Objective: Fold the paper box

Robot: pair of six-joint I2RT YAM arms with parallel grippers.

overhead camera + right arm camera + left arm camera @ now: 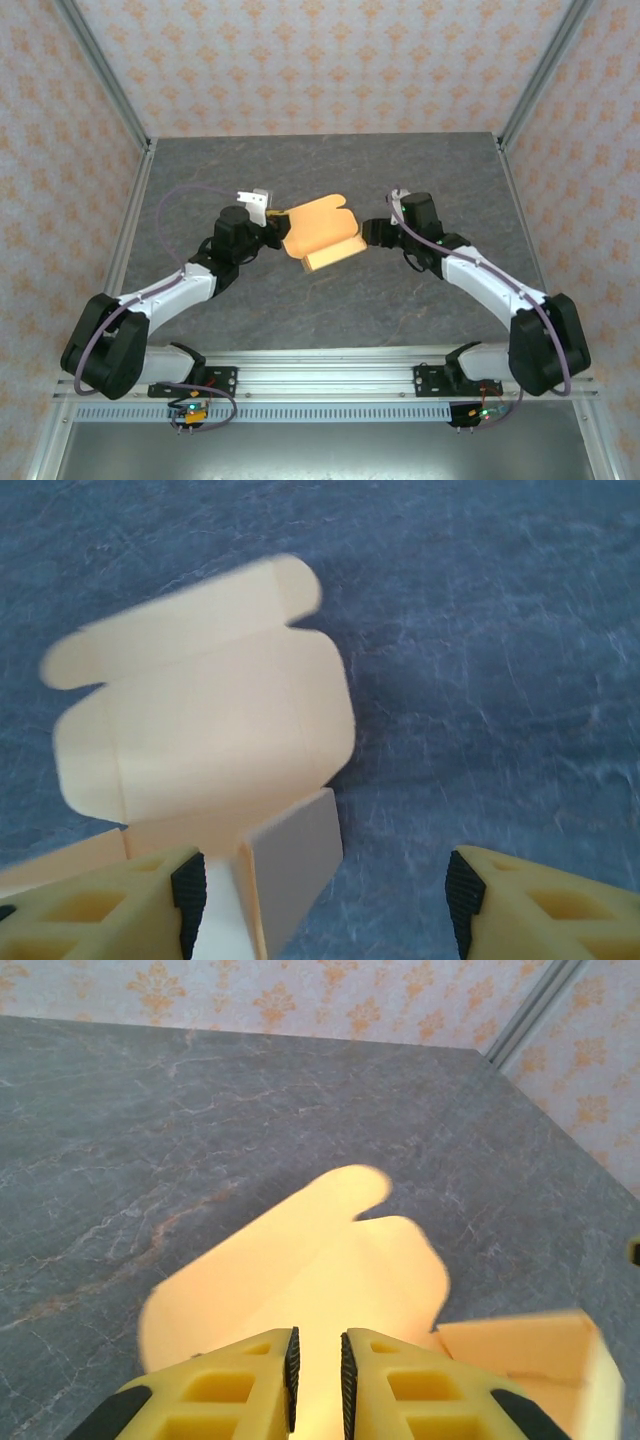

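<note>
The box (320, 232) (partly folded, several walls raised) lies midway between the table's (300, 310) left and right edges. The left gripper (277, 229) is at the box's left flap, its fingers (230, 1390) a narrow slit apart; I cannot tell whether they touch it. The right gripper (366, 232) gapes wide beside the right wall, holding nothing.

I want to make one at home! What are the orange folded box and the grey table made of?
The light orange-tan paper box looks like thin matte cardboard: flat flaps bending at sharp creases. The dark grey table top looks like stone, or a stone-print sheet: pale veins run across it; which, I can't tell.
</note>
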